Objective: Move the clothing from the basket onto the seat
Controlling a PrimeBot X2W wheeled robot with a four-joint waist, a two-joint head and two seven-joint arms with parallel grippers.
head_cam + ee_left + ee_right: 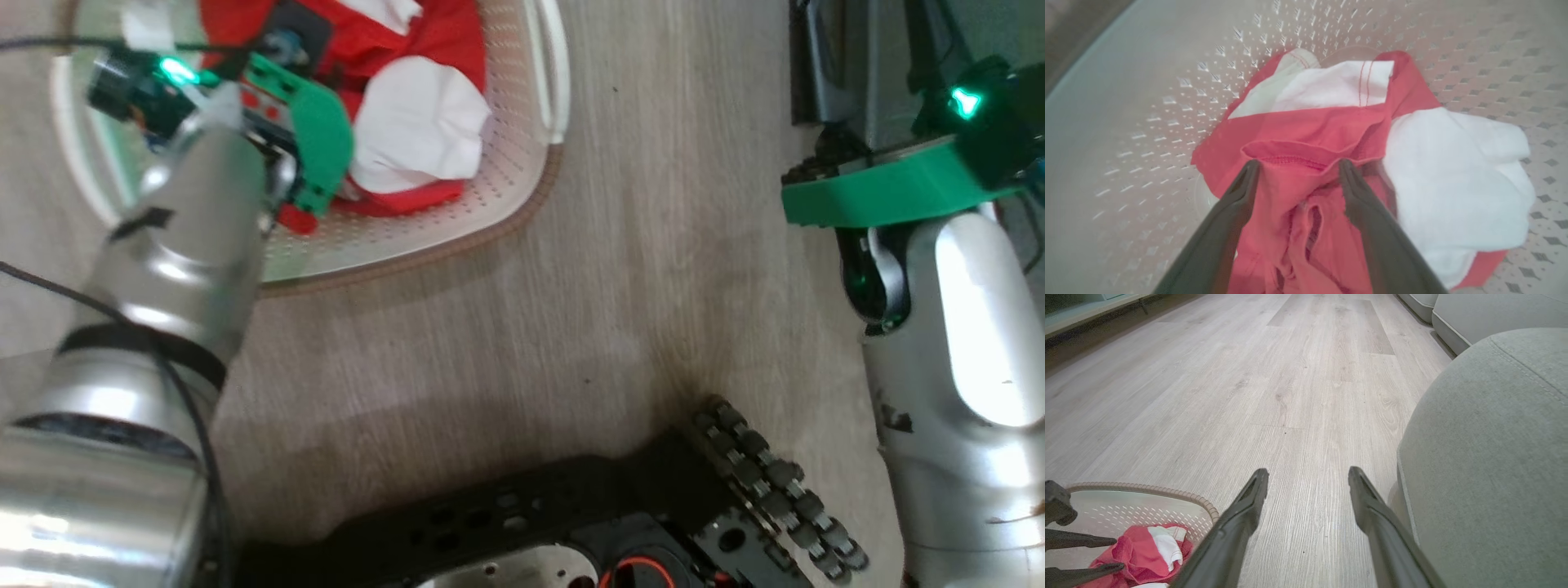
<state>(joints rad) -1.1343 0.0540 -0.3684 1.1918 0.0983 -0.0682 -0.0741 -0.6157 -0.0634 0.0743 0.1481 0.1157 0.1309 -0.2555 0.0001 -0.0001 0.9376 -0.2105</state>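
The cream basket [522, 163] stands on the floor at the upper left of the head view, with the red and white clothing [416, 122] piled inside. My left arm reaches down into it. In the left wrist view my left gripper [1298, 163] is open, its fingers [1237, 204] straddling a raised fold of red clothing [1306, 130] beside a white panel [1453, 175]. My right gripper [1308, 473] hangs open over bare floor, holding nothing. The grey seat [1486, 457] bulges just right of it. The basket [1147, 490] and clothing [1139, 555] lie at its lower left.
Pale wood floor [571, 310] lies between basket and seat. My black base with a roller wheel [775, 482] sits at the bottom of the head view. More grey upholstery [1494, 310] stands behind the seat. A low dark furniture edge [1086, 318] runs along the far left.
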